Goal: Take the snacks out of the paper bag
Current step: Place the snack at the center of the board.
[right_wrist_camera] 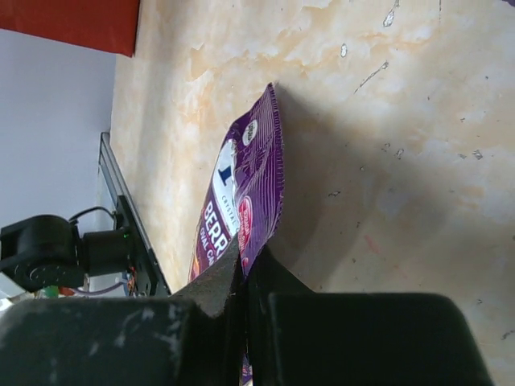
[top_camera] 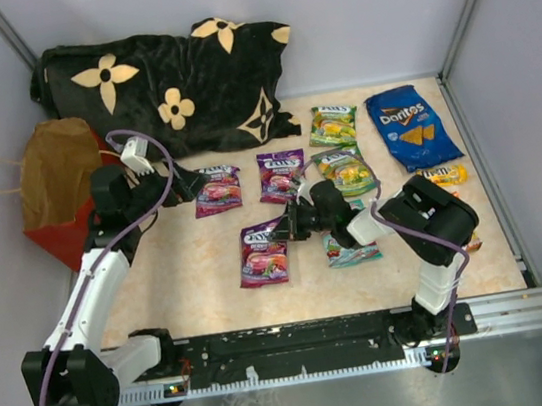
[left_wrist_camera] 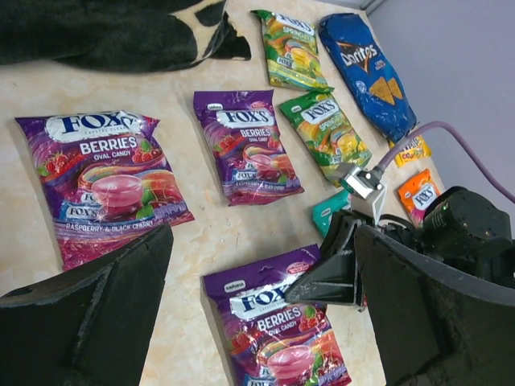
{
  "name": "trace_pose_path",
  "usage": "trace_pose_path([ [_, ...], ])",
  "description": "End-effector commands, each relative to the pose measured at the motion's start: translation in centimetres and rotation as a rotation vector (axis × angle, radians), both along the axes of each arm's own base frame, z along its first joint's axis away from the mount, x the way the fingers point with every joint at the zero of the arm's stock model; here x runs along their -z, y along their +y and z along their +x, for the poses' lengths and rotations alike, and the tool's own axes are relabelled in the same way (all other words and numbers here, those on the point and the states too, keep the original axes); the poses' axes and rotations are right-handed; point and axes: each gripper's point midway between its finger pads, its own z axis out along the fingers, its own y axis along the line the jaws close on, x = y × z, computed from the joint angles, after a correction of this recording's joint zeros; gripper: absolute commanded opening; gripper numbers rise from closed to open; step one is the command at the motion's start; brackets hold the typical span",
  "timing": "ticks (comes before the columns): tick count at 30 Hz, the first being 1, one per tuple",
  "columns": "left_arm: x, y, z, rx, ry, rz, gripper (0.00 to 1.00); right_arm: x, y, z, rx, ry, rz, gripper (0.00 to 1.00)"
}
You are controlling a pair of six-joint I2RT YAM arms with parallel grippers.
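Near the middle of the table, we see the right gripper pinched tight on the edge of a purple candy pouch that sits on the tabletop. Our left gripper is spread wide with nothing between its fingers, just beside a second purple pouch. The red paper bag lies at the table's left edge, while the blue Doritos bag and green pouches lie well apart from it on the right.

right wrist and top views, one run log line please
right gripper: jaws shut on near purple pouch edge | left gripper: jaws open, empty | paper bag: at left | other snacks: flat on table
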Motion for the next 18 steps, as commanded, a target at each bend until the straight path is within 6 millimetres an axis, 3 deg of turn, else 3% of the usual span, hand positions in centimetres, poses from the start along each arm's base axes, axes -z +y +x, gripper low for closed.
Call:
trace_pose_path([
  [1, -0.5, -0.6, -0.6, 0.068, -0.025, 0.013, 1.0, -1.9, 0.0, 2.5, 0.033, -0.092, 0.037, 0.0],
  [4, -0.1, -0.7, -1.2, 0.084, -0.012, 0.016, 1.0, -1.6, -0.7, 3.4, 0.013, -0.106, -0.027, 0.0],
  [9, 1.2, -1.4, -2.8, 0.118, 0.033, 0.013, 1.0, -0.3, -1.5, 3.8, -0.088, -0.119, -0.205, 0.1],
  [10, 1.8, -1.5, -3.1, 0.112, 0.052, 0.011, 1.0, -0.2, -1.6, 3.7, -0.108, -0.126, -0.227, 0.16],
  [13, 5.4, -2.3, -4.1, 0.107, 0.136, 0.02, 1.0, -0.5, -2.4, 3.2, -0.174, -0.154, -0.299, 0.55],
  [17, 10.7, -4.7, -6.0, 0.103, 0.245, 0.126, 1.0, -4.8, -4.8, 4.2, -0.105, -0.294, -0.398, 0.93],
  [18, 11.9, -5.3, -6.3, 0.093, 0.268, 0.159, 1.0, -5.5, -5.9, 4.5, -0.059, -0.324, -0.441, 0.98],
])
